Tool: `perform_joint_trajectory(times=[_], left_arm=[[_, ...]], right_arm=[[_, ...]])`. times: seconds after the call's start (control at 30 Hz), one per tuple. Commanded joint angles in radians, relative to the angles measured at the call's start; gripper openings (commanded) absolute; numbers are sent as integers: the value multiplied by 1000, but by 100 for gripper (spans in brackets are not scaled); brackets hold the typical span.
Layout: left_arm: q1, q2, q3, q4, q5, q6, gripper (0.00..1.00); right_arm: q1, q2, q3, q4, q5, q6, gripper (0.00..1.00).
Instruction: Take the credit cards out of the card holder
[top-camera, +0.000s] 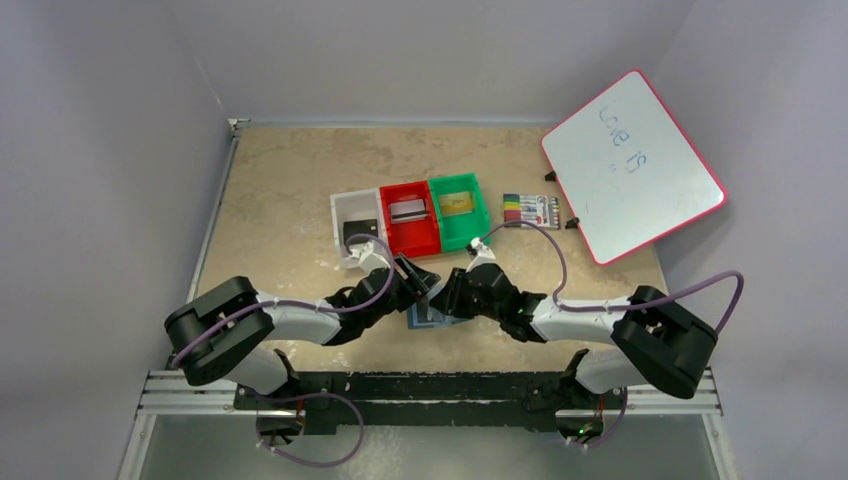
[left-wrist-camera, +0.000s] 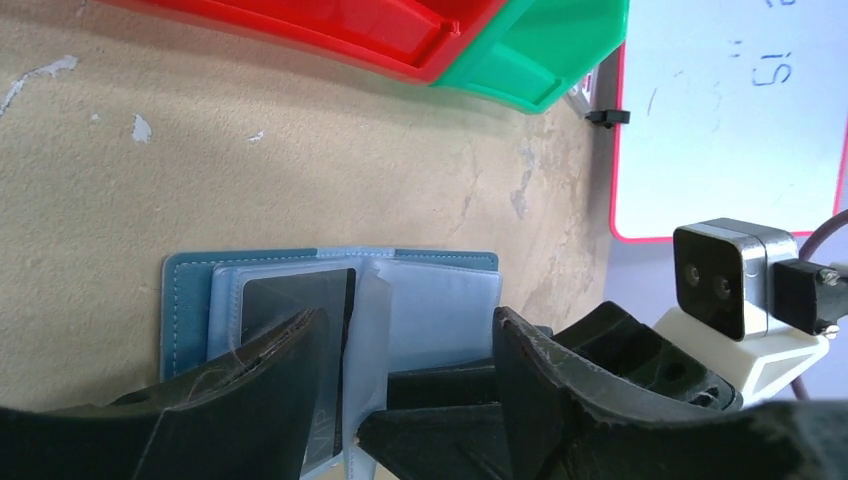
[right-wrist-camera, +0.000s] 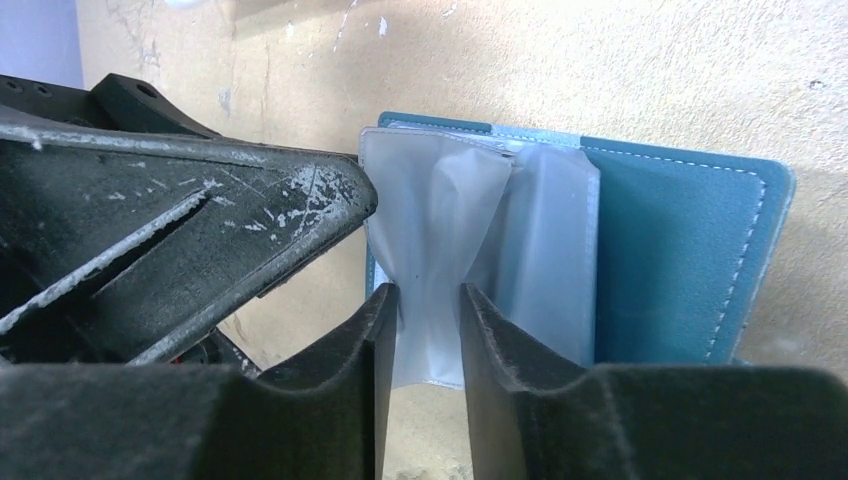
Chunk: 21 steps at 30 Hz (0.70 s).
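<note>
Partly: one dark card (left-wrist-camera: 300, 295) sits in the open card holder (left-wrist-camera: 185, 300), lower left; right gripper (right-wrist-camera: 428, 292) opens around a clear pocket (right-wrist-camera: 440, 200), left gripper (left-wrist-camera: 408, 318) wide

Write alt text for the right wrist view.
The right gripper's parted fingers straddle a pale clear plastic pocket of the open teal-blue folding card holder, which lies flat on the beige tabletop. The left gripper, scuffed and black, has its tip at the pockets' edge.

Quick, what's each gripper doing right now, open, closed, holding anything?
Left gripper: open, over the dark card in the wallet.
Right gripper: partly open and opening, around a clear pocket of the wallet.
</note>
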Motion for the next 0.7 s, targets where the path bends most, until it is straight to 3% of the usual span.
perform_joint_trajectory(times=[0.0,0.3,0.67], left_arm=[[-3,15,-24,127,-9,-55,58],[-3,50,-21,161,14,-60,49],[-10,86,48,169,109,-24,41]], right_arm=[[-4,-56,0,16,-2,3,37],[-4,-219,21,-162,30,-19,47],[-4,-347,141,-603,352,30,45]])
